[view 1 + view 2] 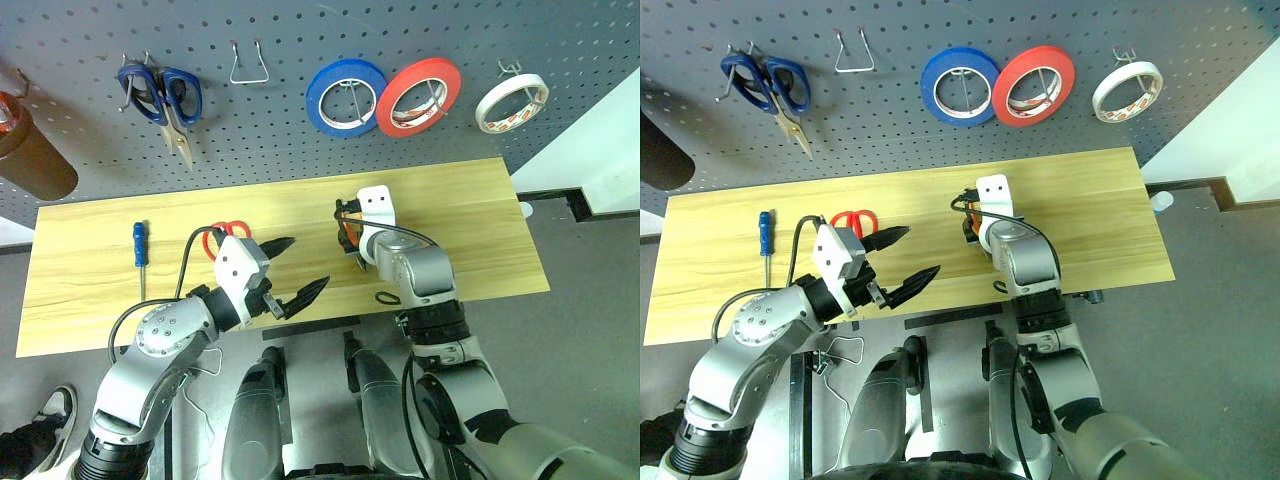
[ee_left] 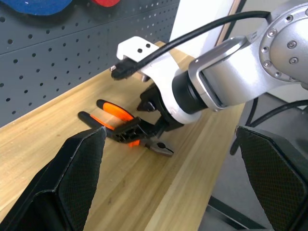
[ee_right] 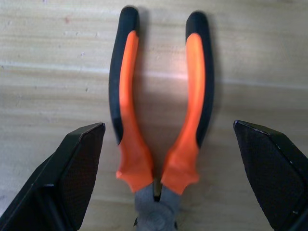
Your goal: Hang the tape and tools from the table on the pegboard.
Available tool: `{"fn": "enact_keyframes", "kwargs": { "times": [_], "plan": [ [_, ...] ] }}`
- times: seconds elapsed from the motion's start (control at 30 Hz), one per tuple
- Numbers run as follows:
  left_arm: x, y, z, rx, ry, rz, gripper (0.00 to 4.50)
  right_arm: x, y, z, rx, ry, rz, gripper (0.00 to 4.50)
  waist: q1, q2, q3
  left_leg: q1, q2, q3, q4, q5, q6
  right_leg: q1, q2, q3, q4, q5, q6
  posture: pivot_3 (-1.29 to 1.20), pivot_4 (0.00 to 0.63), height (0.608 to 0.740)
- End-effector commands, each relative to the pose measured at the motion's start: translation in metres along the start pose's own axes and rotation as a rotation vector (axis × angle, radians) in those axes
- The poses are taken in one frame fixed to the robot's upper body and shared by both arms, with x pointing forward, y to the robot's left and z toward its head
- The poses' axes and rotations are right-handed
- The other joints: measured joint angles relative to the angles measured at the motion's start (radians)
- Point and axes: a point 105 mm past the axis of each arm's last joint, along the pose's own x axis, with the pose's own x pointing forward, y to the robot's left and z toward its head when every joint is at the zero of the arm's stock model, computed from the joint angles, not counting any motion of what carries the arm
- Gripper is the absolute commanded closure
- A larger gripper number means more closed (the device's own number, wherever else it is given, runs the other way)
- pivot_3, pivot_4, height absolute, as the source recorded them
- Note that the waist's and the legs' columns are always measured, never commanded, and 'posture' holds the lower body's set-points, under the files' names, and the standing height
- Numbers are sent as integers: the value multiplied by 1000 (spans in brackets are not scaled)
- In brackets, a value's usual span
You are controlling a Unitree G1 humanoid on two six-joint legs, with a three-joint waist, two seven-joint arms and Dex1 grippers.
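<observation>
Pegboard: dark grey perforated pegboard [image 1: 300, 120] rises straight behind the counter; the whitish tape [image 1: 511, 103] already hangs on a hook at its right end.
Counter: pale yellow wood-grain counter [image 1: 470, 210] runs wide under the board, with bare surface at its right end and along the back edge; the front edge lies just under both arms.
Left arm: reaches in from the near left corner, bent at the elbow, its left tool [image 1: 292, 272] held level over the front edge and pointing toward the right, fingers spread wide with nothing between them.
Right arm: stretches forward past the front edge and tips downward, its right tool [image 2: 156, 113] spread wide, one finger on either side of the pliers and well clear of them, gripping nothing.
Pliers: orange-handled pliers [image 3: 159, 115] lie flat near the counter's middle, handles toward the board, black nose toward the front edge.
Red scissors: red-handled scissors [image 1: 229, 232] lie on the counter just behind the left tool.
Screwdriver: slim blue-handled screwdriver [image 1: 140, 246] lies toward the left end, close beside the left arm.
Hanging neighbours: blue-handled scissors [image 1: 165, 100], an empty wire hook [image 1: 248, 64], a blue roll [image 1: 346, 96] and a red roll [image 1: 419, 96].
</observation>
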Motion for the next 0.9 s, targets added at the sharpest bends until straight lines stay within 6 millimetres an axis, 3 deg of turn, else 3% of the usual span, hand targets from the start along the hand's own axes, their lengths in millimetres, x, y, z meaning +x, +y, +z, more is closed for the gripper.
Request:
{"fn": "enact_keyframes", "kwargs": {
  "times": [0.03, 0.77, 0.9],
  "plan": [
    [-2, -6, 8, 19, -26, -11, 0, -1, -2, 7, -3, -27, -8, 25, 0, 0, 0, 0, 0, 0, 0, 0, 0, 0, 0, 0, 0, 0, 0, 27, 477, 721],
    [-5, -11, 9, 9, -24, 4, 0, 9, -4, -9, -50, 65, -8, 25, -3, 1, 13, 1, 0, 1, -2, 0, 0, 0, 0, 0, -1, 0, 0, -15, 507, 721],
    [-5, -11, 10, 6, -25, 8, 0, 10, -6, -9, -63, 69, -10, 1254, -3, 1, 13, 1, 0, 1, -4, 0, 0, -1, 0, 0, -1, 0, 0, -18, 507, 721]
  ]
}}
